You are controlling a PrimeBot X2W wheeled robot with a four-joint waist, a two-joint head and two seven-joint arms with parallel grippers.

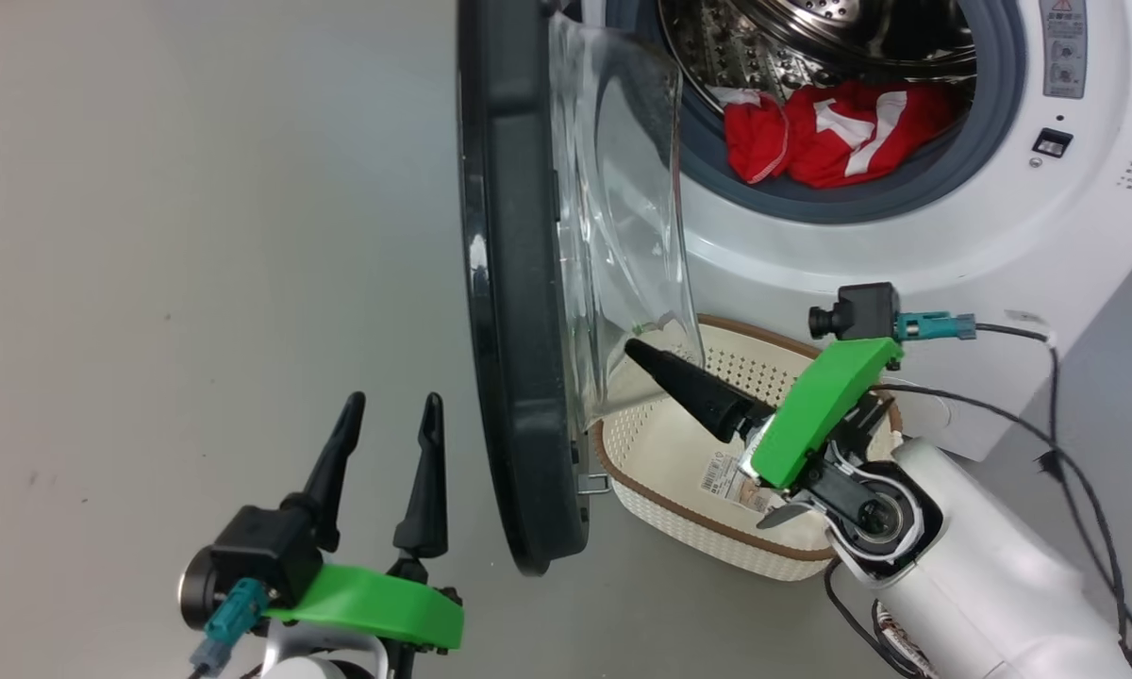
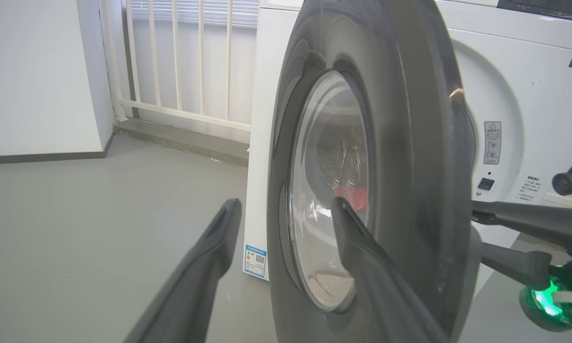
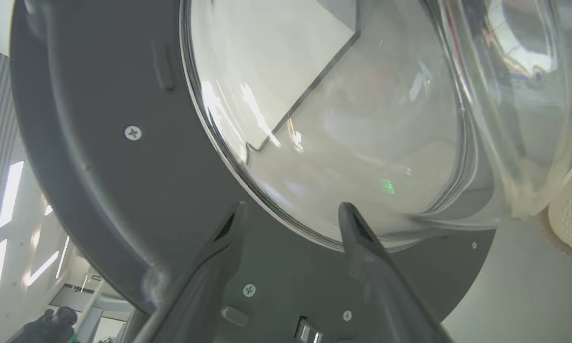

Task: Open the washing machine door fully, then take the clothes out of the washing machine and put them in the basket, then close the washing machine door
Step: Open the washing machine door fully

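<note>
Head view — clothes (image 1: 835, 132) in the washing machine (image 1: 1000, 236); basket (image 1: 665, 521) holds a label (image 1: 724, 476)

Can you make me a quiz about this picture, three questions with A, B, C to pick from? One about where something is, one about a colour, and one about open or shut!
1. Where are the clothes?
A) on the floor
B) inside the washing machine
C) on a chair

2. What colour is the rim of the basket?
A) brown
B) blue
C) green

3. How is the washing machine door?
A) shut tight
B) open
C) taken off

Answers:
1 B, the red clothes lie in the steel drum, behind the grey gasket.
2 A, a brown band runs round the top of the cream basket.
3 B, the door stands out from the machine's front, so you can see straight into the drum.
</note>
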